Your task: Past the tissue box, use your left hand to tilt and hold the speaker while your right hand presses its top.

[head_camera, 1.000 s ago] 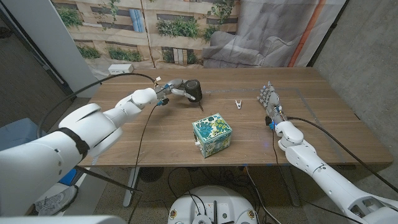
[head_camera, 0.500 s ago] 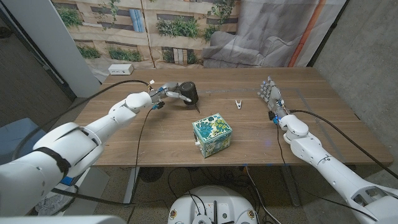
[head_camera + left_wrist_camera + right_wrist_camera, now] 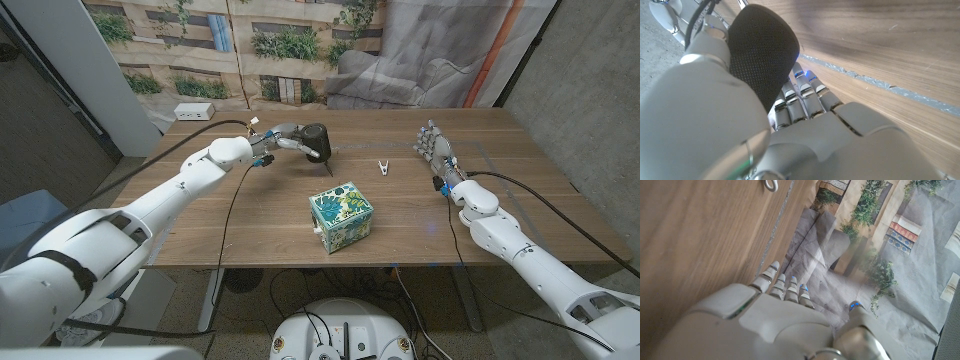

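In the head view, the speaker (image 3: 317,141) is a dark, rounded thing in the upper middle of the frame, a little left of centre, held above the wooden table (image 3: 250,215). It leans to one side and does not stand straight. The left hand (image 3: 283,139) comes in from the left part of the frame and grips the speaker from its left side, with the fingers around the dark body. In the left wrist view the speaker (image 3: 765,50) shows as a black mesh surface in the upper left of the frame, and the fingers (image 3: 802,100) lie directly against it (the palm side I cannot see).

The tissue box (image 3: 341,216) stands near the centre of the head view, lower in the frame than the speaker and well apart from it. It has a green and white leaf pattern.

The right hand (image 3: 433,153) is in the upper right part of the head view, far from the speaker. It holds nothing, and its fingers are stretched out and slightly apart. In the right wrist view the fingers (image 3: 785,287) point away over the edge of the table.

A small white clip (image 3: 382,167) lies on the table between the speaker and the right hand, touching neither. A white power strip (image 3: 193,112) sits at the upper left corner of the table.
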